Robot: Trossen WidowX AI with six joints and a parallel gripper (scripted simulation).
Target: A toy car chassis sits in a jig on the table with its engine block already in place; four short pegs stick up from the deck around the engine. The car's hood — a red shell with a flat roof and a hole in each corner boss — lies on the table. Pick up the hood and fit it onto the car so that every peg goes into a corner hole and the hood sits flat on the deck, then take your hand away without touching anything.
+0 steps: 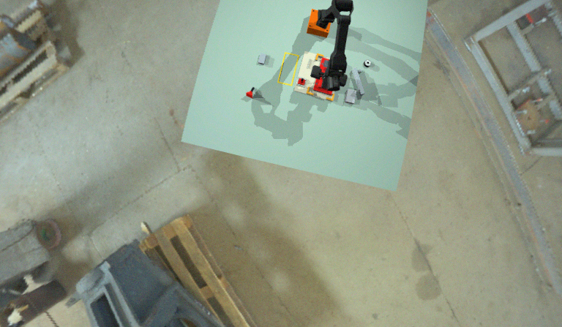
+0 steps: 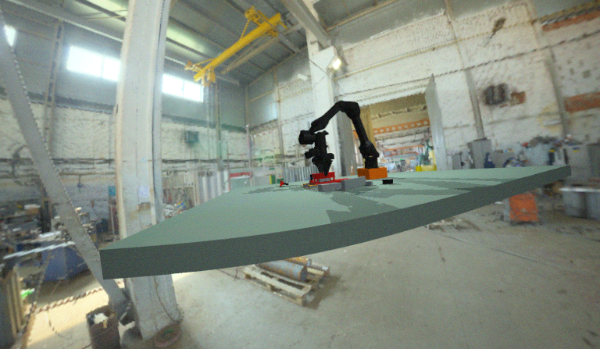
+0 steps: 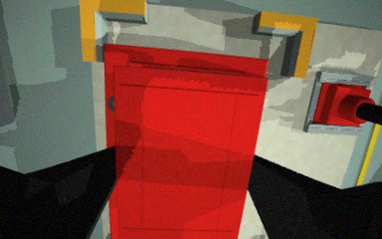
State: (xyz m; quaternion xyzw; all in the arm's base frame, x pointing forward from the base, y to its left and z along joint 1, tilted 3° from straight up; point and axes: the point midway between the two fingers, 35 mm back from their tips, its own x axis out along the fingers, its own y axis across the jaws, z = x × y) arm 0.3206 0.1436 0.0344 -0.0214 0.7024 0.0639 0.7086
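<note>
My gripper (image 1: 330, 81) (image 2: 324, 170) (image 3: 184, 156) is shut on the red hood (image 1: 320, 85) (image 2: 326, 176) (image 3: 189, 124), one black finger on each long side. The hood is down low over the car chassis (image 3: 108, 80), whose red deck edge shows as a thin strip along the hood's left and top sides. The chassis rests in the cream jig (image 1: 305, 64) (image 3: 284, 144), which has orange corner brackets (image 3: 90, 30). The engine and pegs are hidden under the hood. I cannot tell whether the hood sits flat on the deck.
A yellow outlined rectangle (image 1: 288, 69) lies left of the jig. Grey blocks (image 1: 261, 58) (image 1: 350, 96) (image 2: 341, 185), a grey bar (image 1: 357, 81), a small red piece (image 1: 250, 94) and a ring (image 1: 366, 63) lie around. A red part (image 3: 338, 105) sits in the jig. The arm's orange base (image 1: 317, 23) stands behind.
</note>
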